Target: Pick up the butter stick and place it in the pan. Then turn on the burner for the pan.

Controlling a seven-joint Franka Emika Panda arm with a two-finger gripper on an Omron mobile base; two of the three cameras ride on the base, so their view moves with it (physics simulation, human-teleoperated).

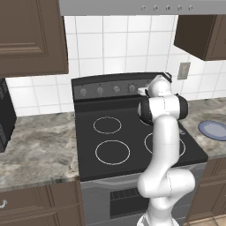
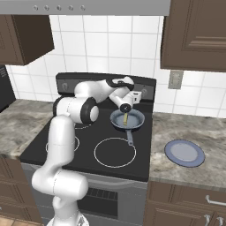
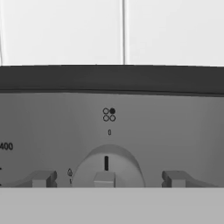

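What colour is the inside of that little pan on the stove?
Blue-grey, inside a dark rim; the pan shows best in the right base view.

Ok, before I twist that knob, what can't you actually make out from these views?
- Gripper contact: in the hand view the finger tips flank the knob; whether they touch it is unclear.
- Knob's lower half: hidden behind the light grey band across the bottom of the hand view.
- Pan: hidden behind the arm in the left base view.
- Butter stick: a small yellow sliver in the right base view, too small to judge how it lies.
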